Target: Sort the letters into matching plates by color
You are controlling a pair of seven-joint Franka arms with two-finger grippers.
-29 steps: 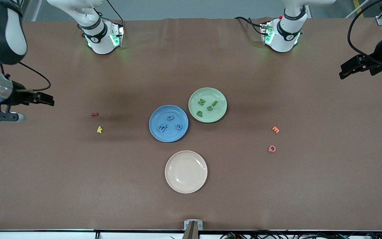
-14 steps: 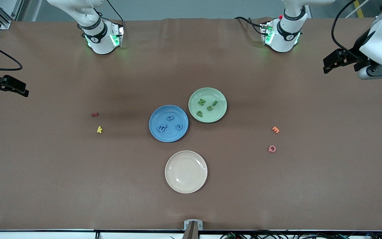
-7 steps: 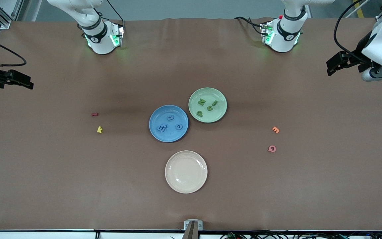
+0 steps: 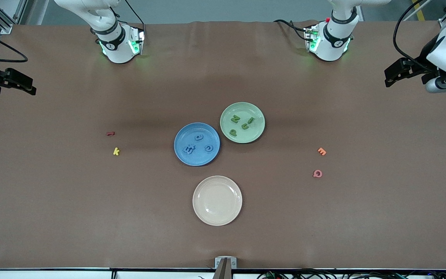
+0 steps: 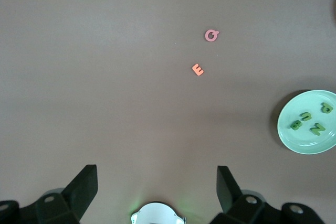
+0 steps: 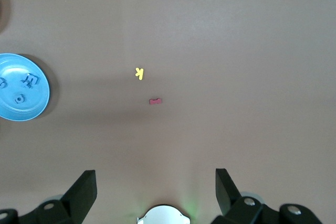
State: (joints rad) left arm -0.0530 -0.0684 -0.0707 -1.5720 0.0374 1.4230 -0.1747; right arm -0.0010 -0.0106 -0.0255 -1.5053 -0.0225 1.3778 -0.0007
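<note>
Sitting sorted, blue letters [image 4: 198,145] in blue plate [image 4: 179,155], green letters [image 4: 241,124] in green plate [image 4: 257,133] | left gripper [image 5: 156,182] and right gripper [image 6: 155,182] have lifted away to the bench ends, fingers released, empty | job looks done

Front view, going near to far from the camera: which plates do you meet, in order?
cream plate → blue plate → green plate
</note>
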